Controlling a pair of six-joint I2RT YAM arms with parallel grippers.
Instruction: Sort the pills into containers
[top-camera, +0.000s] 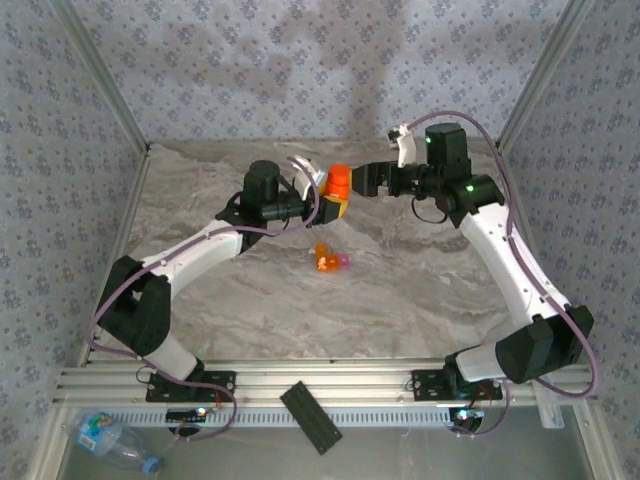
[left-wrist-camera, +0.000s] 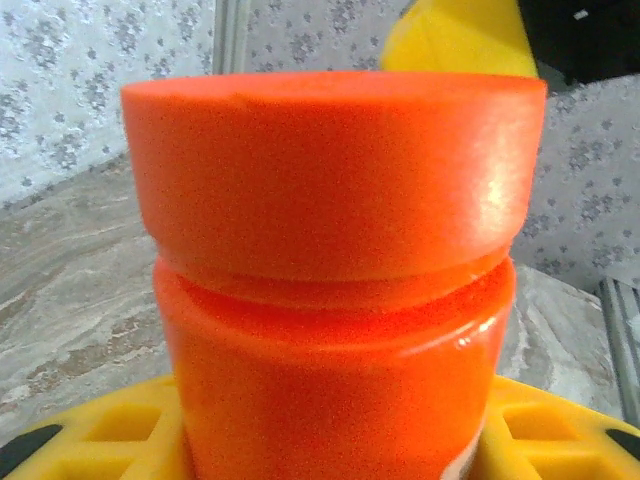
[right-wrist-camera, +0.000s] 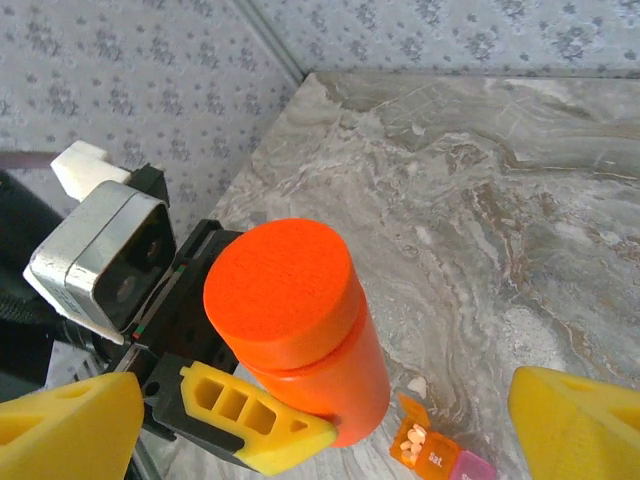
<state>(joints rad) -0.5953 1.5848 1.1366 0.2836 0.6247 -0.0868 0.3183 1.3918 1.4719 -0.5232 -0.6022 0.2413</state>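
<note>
Jaws of the left gripper (top-camera: 336, 203) clamped on the lower body of the orange pill bottle (top-camera: 340, 181), its yellow fingers (left-wrist-camera: 90, 440) pressing the bottle from both sides, as the left wrist view shows at close range. The bottle is held upright with its orange cap (right-wrist-camera: 280, 285) on, towards the far middle of the counter (top-camera: 450, 290); its base is clear of the counter. Jaws of the right gripper (top-camera: 362, 181) spread wide, level with the bottle and just beside it on the right; in the right wrist view its two yellow fingers (right-wrist-camera: 70, 425) sit at the lower corners with the bottle ahead between them, neither finger in contact with it. The left arm's wrist camera (right-wrist-camera: 100, 255) faces the bottle from the left. Nearer the arm bases, well apart from both grippers, the small orange compartment (top-camera: 323, 259) lies on the counter with a pink piece (top-camera: 342, 262) joined to its right side; pale pills (right-wrist-camera: 412, 443) show inside the orange compartment. At the near edge, a black bar (top-camera: 310, 417) lies tilted across the aluminium rails (top-camera: 330, 380), and a plastic bottle (top-camera: 110, 440) lies on its side at the lower left.
</note>
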